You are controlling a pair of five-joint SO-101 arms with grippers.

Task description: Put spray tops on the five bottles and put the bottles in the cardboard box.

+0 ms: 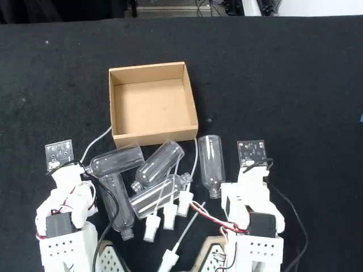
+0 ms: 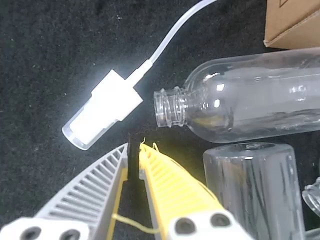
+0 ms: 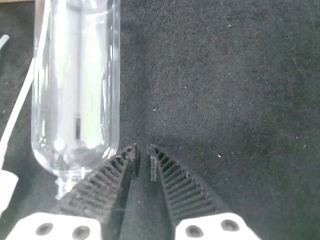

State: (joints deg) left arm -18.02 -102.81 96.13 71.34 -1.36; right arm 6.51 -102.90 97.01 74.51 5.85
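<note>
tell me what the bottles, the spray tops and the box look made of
Clear round bottles: likely transparent plastic, glossy; see-through with sharp highlights, though glass can't be ruled out. White spray top: opaque smooth moulded plastic, with a translucent tube. Brown square box: matte cardboard, plain raw-looking walls.

Table cover: black, finely flecked with pale specks. Cardboard box: plain brown throughout. Bottles: clear and colourless. Spray tops: white, with translucent whitish tubes. Left gripper: one finger grey, the other yellow, both ribbed. Right gripper: black, ribbed. Arm bodies: white, with red and black wiring.
</note>
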